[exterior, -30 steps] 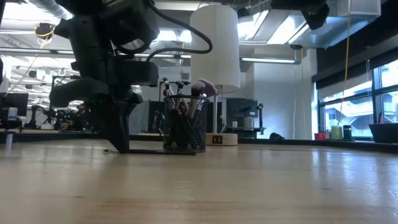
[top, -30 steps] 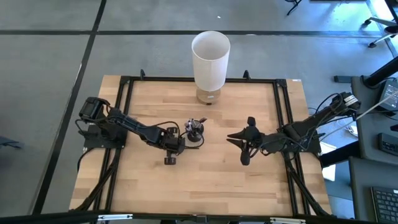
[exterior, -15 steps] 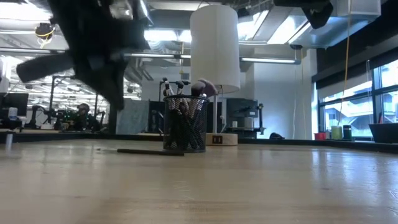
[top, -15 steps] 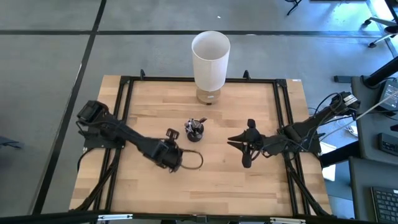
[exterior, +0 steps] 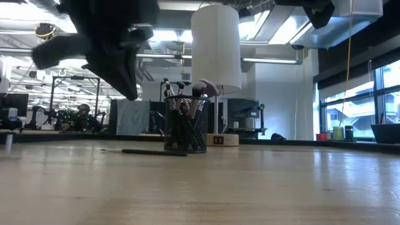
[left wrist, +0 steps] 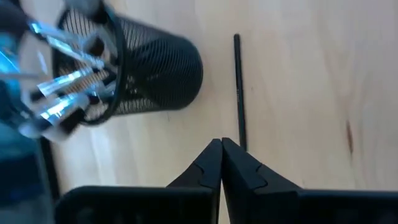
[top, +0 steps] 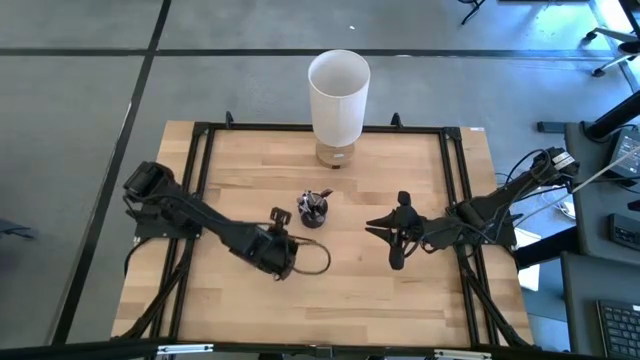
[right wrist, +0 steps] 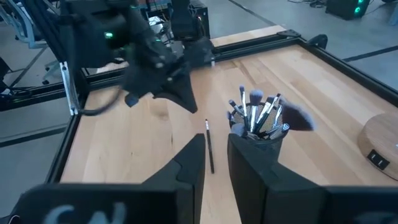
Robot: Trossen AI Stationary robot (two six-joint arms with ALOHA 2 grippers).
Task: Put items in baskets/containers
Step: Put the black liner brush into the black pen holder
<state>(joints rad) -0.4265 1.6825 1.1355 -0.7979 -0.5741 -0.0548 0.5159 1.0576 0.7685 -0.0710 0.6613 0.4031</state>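
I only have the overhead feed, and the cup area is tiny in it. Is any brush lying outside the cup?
Observer: Yes. One brush lies flat on the table, beside the mesh cup but not touching it.
Operator: Is the left gripper holding it?
Observer: No. The left gripper is shut on nothing, and the low view shows it raised above the table.
Operator: And the right one?
Observer: The right gripper has its fingers apart with nothing between them. It faces the cup from some way off.
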